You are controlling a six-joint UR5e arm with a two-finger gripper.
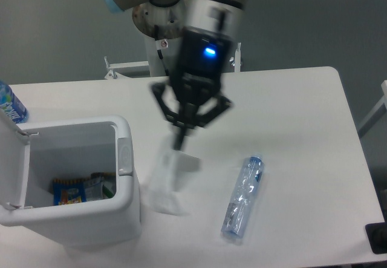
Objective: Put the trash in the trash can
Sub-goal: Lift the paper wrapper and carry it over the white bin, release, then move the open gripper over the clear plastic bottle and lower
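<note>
White desk is stretching under me while my end effector is pinching the blurred wrapper beside the trash can; the bottle is lying apart. Thin grip risks dropping short.
</note>
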